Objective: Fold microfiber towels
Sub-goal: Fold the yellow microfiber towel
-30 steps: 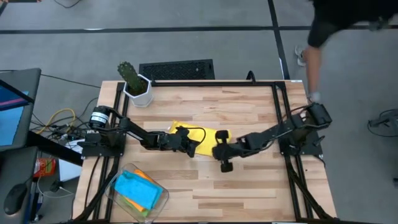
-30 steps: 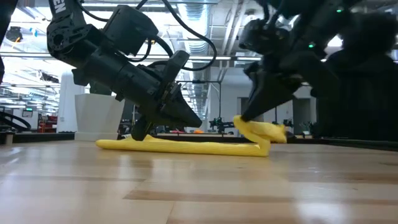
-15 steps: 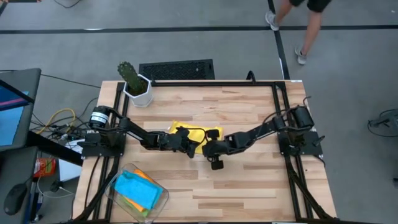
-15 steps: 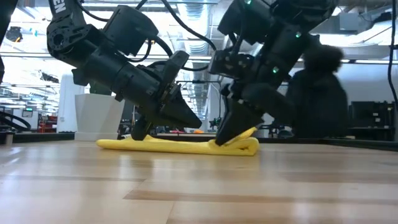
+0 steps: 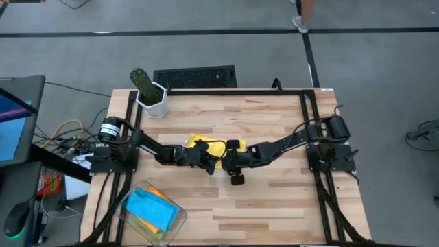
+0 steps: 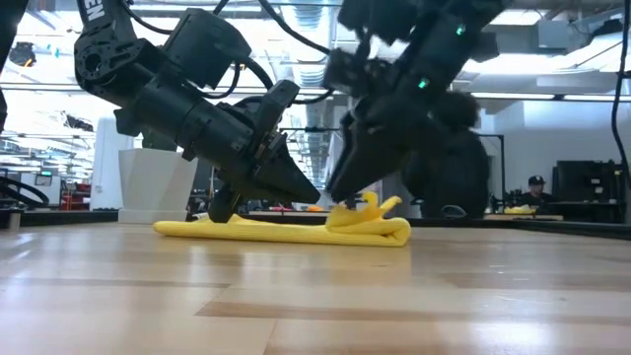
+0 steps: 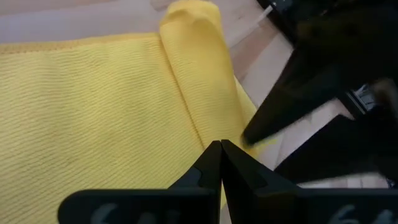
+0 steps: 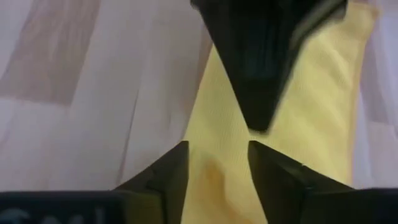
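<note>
Yellow towel: left gripper, closed, is pinning it; right gripper, parted, is releasing the folded edge—lift clear without dragging.

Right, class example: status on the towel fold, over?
Left gripper shut, pressing down on the yellow towel. Right gripper open over the folded-over end. Blue and orange towels in the clear bin. Nothing in the way.

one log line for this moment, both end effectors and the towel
left end effector: shut, tips pressing yellow towel | right end effector: open over folded edge | towel: flat on table, right end folded over
</note>
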